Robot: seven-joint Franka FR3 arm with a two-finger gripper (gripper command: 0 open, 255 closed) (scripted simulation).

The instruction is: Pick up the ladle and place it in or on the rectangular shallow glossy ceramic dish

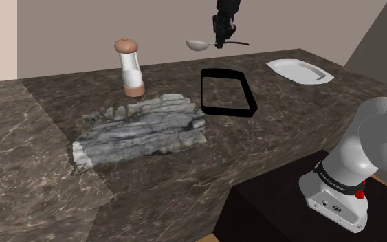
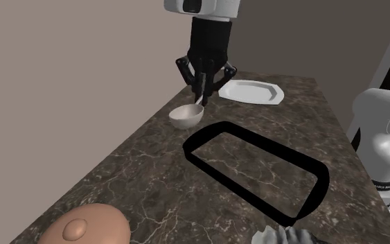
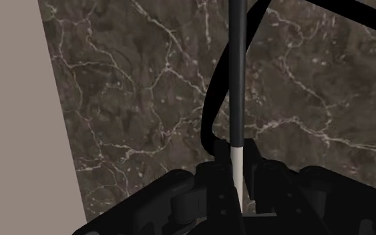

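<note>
Ladle [image 2: 185,116] aloft between pinching fingers [image 2: 206,86]

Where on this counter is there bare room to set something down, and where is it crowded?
Bare counter runs wide at the shoulder view's lower left, below the grey cloth, and between the black-rimmed dish, the white plate and the near edge. The dish's inside is empty too. Crowded: the grinder, cloth and dish sit close together mid-counter.

No text you can read, only faint pale lettering on the black band [image 1: 336,180] round the arm's [image 1: 381,137] lower link, too small to make out, a small dark mark [image 1: 335,204] on the white base [image 1: 320,194] beneath, equally illegible to you.
</note>
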